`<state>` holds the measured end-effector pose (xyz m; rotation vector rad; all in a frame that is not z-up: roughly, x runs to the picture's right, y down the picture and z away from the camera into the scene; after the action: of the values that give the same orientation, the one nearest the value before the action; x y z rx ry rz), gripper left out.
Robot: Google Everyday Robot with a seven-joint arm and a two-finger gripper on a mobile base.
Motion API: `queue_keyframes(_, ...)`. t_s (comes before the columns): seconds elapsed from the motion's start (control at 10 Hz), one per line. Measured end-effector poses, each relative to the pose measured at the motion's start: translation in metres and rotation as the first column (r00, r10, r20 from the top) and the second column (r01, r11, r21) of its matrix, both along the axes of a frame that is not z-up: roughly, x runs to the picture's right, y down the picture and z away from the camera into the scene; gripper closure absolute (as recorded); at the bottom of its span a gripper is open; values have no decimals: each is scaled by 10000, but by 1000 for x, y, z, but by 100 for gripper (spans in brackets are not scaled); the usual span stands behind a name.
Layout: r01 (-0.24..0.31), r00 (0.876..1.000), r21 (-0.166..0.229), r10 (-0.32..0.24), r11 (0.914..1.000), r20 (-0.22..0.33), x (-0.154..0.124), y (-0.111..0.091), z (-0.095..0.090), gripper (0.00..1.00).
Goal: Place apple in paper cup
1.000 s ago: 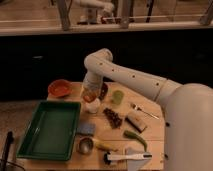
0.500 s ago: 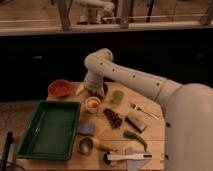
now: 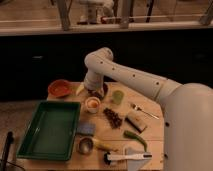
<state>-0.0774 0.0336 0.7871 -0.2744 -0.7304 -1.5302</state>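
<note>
- Wooden counter (image 3: 152, 129) is shared by a green tray (image 3: 50, 131) and other items.
- Apple (image 3: 92, 103) is seen inside the paper cup (image 3: 92, 108).
- Tool (image 3: 95, 92) is held just behind the cup; its grip cannot be told.

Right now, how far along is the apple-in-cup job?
Done, it seems: the orange-red apple sits inside the paper cup, right of the green tray. In hand: the claw hangs just above and behind the cup. Left: probably only pulling the arm clear.
</note>
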Motion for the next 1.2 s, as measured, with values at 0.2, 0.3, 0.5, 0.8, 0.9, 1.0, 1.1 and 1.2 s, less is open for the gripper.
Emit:
queue_keyframes(0.2, 32, 10000, -16, -32, 10000, -10, 0, 0, -1, 20)
queue_keyframes(0.3, 32, 10000, -8, -32, 10000, -17, 1, -1, -2, 20)
queue_keyframes(0.5, 46, 10000, -15, -46, 10000, -25, 2, -1, -3, 20)
queue_keyframes(0.8, 47, 10000, -16, -47, 10000, -29, 2, -1, -3, 20)
queue_keyframes(0.9, 46, 10000, -16, -46, 10000, -30, 2, -1, -3, 20)
queue_keyframes(1.0, 47, 10000, -16, -47, 10000, -29, 2, -1, -3, 20)
queue_keyframes(1.1, 47, 10000, -17, -47, 10000, -29, 2, -1, -3, 20)
queue_keyframes(1.2, 46, 10000, -15, -46, 10000, -30, 2, -1, -3, 20)
